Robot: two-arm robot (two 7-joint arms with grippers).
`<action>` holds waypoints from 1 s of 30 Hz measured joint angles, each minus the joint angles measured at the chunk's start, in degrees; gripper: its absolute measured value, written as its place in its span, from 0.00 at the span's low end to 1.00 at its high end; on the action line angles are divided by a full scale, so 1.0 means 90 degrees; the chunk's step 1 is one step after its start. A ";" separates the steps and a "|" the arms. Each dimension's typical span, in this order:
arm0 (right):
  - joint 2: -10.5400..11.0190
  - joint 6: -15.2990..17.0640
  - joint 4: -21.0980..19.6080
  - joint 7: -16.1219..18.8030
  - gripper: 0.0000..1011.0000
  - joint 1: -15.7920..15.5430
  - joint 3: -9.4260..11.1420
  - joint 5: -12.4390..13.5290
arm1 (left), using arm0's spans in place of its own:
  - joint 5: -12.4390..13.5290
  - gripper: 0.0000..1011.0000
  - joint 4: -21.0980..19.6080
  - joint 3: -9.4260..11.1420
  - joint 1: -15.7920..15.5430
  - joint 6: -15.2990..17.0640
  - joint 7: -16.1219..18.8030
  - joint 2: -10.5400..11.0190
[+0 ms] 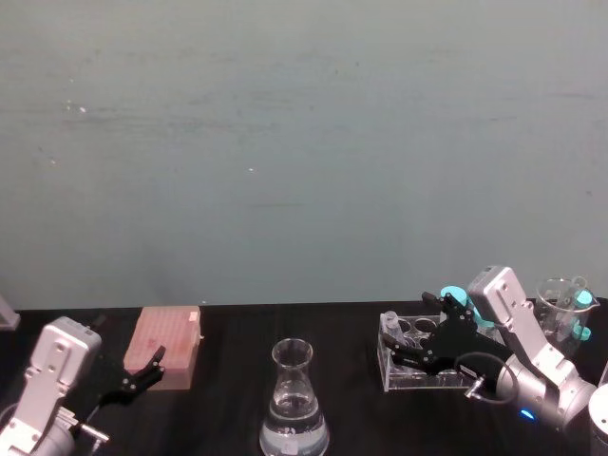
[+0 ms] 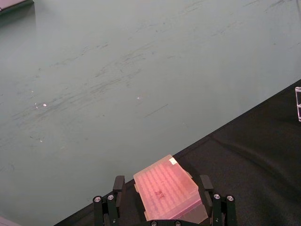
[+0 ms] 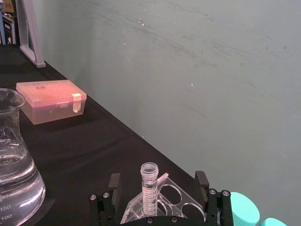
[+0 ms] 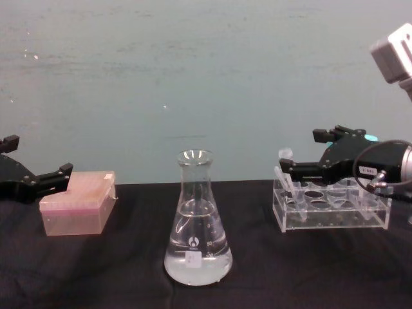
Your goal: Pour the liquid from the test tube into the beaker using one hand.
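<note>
Teal wall (image 1: 285,142) at back, black tabletop (image 1: 237,380) in front. Erlenmeyer flask (image 4: 197,219) stands upright front-centre. Clear liquid (image 4: 197,261) fills its wide lower part, and the neck is open.

Clear acrylic tube rack (image 4: 331,215) sits to the flask's right, well apart from it. Test tube (image 3: 149,188) is in the rack's end hole on the flask side, uncapped, rim up, printed scale on the wall. In chest view it leans a bit. Can't tell if there's any liquid in it.

R gripper (image 3: 157,180) is level w/ the tube's upper part, one finger (image 3: 114,183) on either side. Fingers spread, gap to the glass on both sides, so nothing grasped. Teal screw caps (image 3: 244,209) are just beside that gripper, on the side away from the flask.

Pink tip box (image 4: 77,209) is on the left part of the table, lid on. L gripper (image 2: 162,182) is low by the box's near edge, pointing at it. Fingers spread, gripping nothing. Tip-to-box contact unclear.
</note>
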 joint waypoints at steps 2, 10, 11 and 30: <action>-0.0025 0.0020 0.0040 0.0044 0.99 0.0016 0.0013 -0.0029 | 0.0000 0.99 0.0000 0.0000 0.0000 0.0000 0.0000 0.0000; -0.0090 0.0084 0.0137 0.0127 0.99 0.0054 0.0065 -0.0120 | -0.0001 0.99 0.0000 0.0000 0.0000 0.0000 0.0000 0.0000; -0.0108 0.0096 0.0166 0.0145 0.99 0.0069 0.0073 -0.0147 | 0.0000 0.99 0.0000 0.0000 0.0000 0.0000 0.0000 0.0000; -0.0367 0.0097 0.0708 0.0377 0.99 0.0385 0.0139 -0.0367 | 0.0000 0.99 0.0000 0.0000 0.0000 0.0000 0.0000 0.0000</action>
